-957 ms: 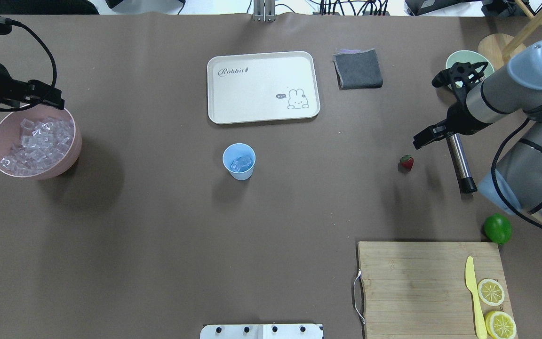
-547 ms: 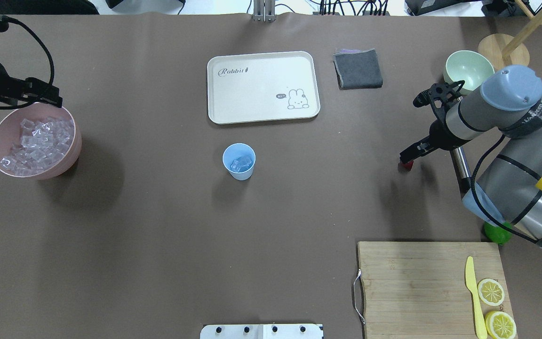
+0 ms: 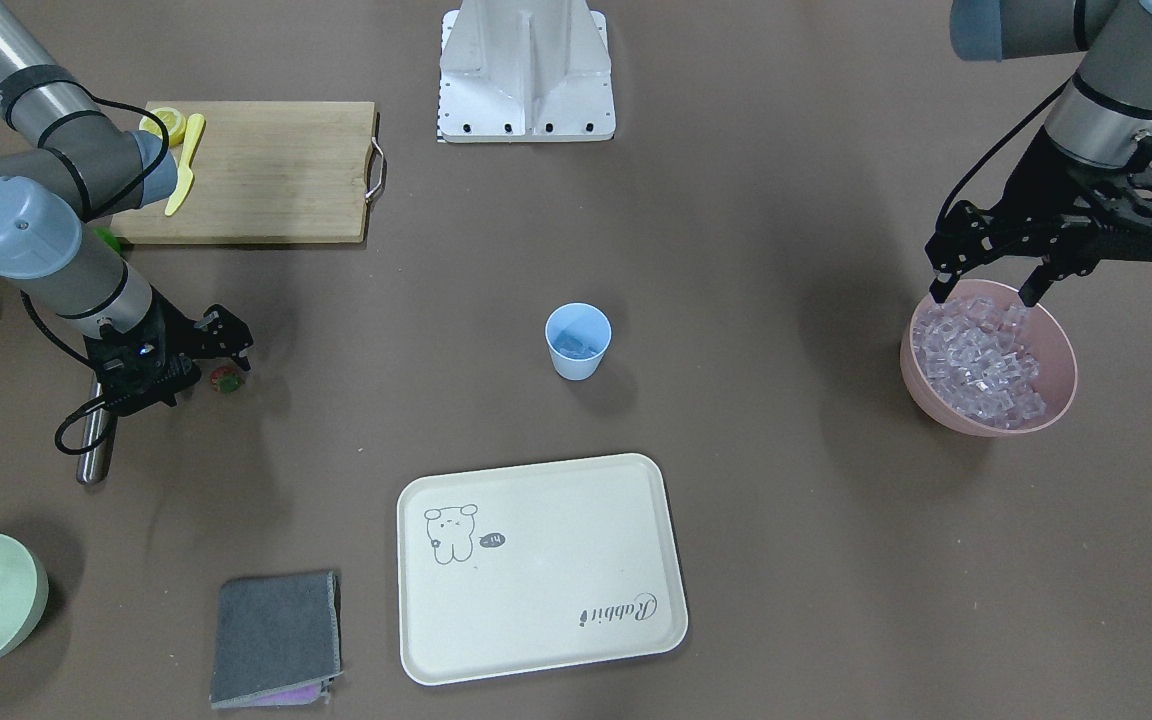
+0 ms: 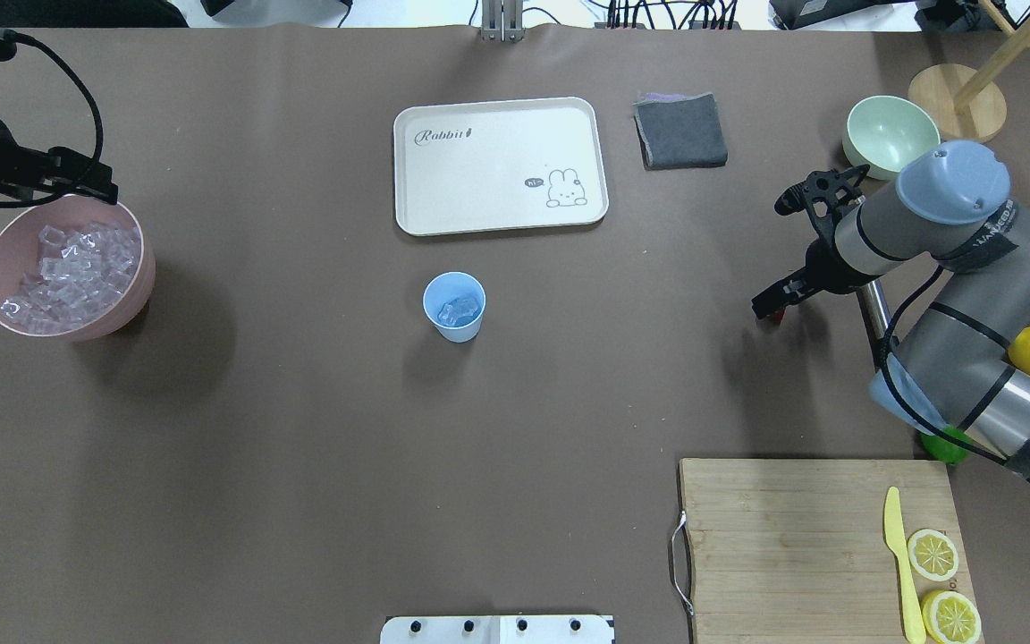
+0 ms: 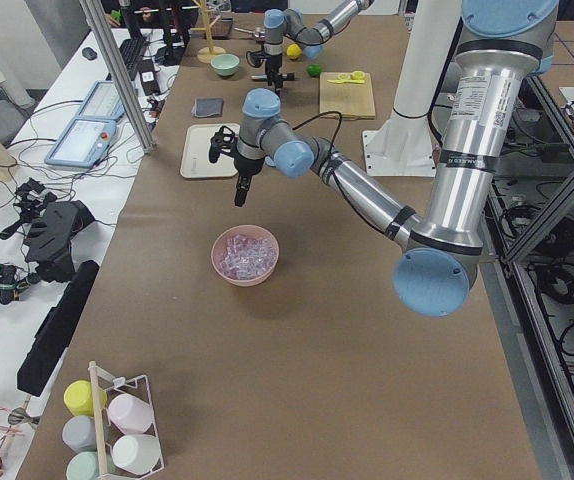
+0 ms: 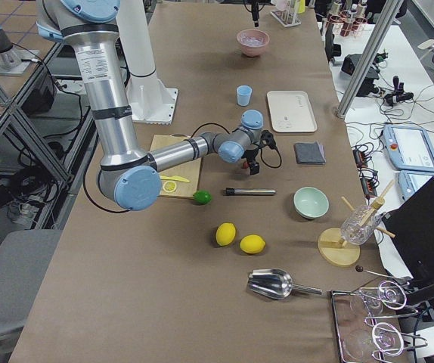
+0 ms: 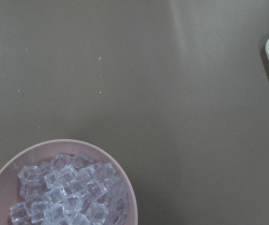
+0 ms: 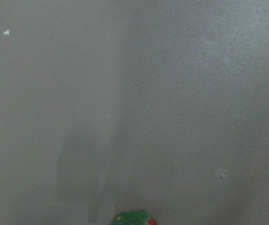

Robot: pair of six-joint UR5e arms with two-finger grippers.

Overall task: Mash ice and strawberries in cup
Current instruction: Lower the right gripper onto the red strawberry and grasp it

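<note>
Small light-blue plastic cup (image 4: pixel 454 324) stands upright mid-table (image 4: pixel 300 429) with a few clear ice cubes (image 4: pixel 459 310) inside.

Far to the cup's robot-left is a large pink bowl (image 3: pixel 1058 398) piled with the same cubes. Left pincer (image 3: pixel 988 290) hangs above that bowl, fingers spread wide, empty, clear of the ice.

Far to the cup's robot-right, a small red strawberry with green cap (image 3: pixel 226 379) lies on the table. Right pincer (image 3: pixel 224 345) is low and points down, tips just beside the berry. Its fingers look parted and not clamped on the berry; can't tell if they touch it. Right wrist view catches only the green cap and a bit of red at its bottom edge.

Further out from the cup than the berry, a steel rod (image 3: pixel 91 455) lies flat, partly under the right arm.

Beyond the cup, away from the robot, sits a cream rectangular tray with a rabbit drawing (image 4: pixel 497 125). Off to that tray's robot-right are a folded grey cloth (image 4: pixel 680 132) and a pale green bowl (image 4: pixel 890 134).

Nearer the robot than the cup, on its robot-right, is a wooden cutting board (image 4: pixel 783 537) with a yellow plastic knife (image 4: pixel 898 555) and lemon slices (image 4: pixel 932 554).
</note>
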